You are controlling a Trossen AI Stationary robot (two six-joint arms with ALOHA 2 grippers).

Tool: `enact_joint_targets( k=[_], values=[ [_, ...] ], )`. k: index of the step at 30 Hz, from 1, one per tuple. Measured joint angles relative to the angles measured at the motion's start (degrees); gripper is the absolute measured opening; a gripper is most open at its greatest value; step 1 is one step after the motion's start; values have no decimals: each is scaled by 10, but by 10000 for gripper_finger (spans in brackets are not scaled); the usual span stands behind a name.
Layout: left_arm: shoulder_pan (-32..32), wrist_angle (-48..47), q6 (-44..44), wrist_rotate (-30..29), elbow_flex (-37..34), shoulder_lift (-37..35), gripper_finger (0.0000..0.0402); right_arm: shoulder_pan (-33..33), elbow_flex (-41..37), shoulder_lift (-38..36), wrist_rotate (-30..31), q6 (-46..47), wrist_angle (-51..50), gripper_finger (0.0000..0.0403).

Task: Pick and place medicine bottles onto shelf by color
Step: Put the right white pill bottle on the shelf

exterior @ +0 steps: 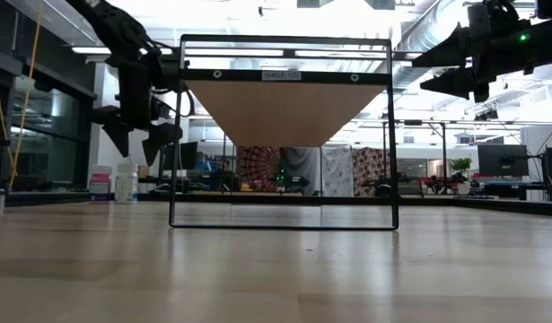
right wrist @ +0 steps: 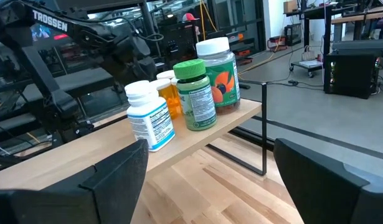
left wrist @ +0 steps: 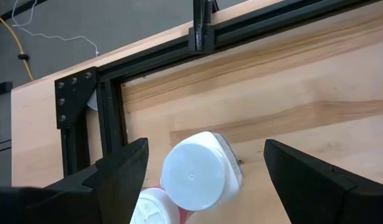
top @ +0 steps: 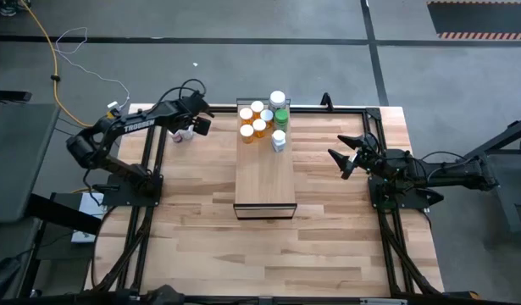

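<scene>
The shelf (top: 264,178) is a pale wood board on a dark frame in the table's middle. On its far end stand several orange bottles (top: 252,123), a green bottle (top: 281,116), a white-capped jar (top: 277,99) and a white bottle (top: 279,141); they also show in the right wrist view (right wrist: 196,93). Two more bottles stand on the table at the far left: a white one (left wrist: 194,177) and a pink one (exterior: 100,185). My left gripper (left wrist: 207,149) is open above them, its fingers either side of the white cap, apart from it. My right gripper (top: 339,149) is open and empty, right of the shelf.
A black metal frame (left wrist: 110,118) runs along the table's far edge and left side, close behind the two loose bottles. The shelf's near half (top: 264,191) is bare. Bare tabletop (top: 328,246) lies near and right of the shelf.
</scene>
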Motion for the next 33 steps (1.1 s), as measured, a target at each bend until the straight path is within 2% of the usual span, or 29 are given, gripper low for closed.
enact_joint_targets(
  k=[16,20,25,33],
  values=[
    [2,9,-18,-9,0,7,310,0,0,0,0,0,0,337],
    [1,-5,-25,-15,0,33,310,0,0,0,0,0,0,337],
    [-14,-5,-41,-73,0,79,310,0,0,0,0,0,-1,337],
    [-13,-4,-40,-45,0,124,310,0,0,0,0,0,-2,337]
  ],
)
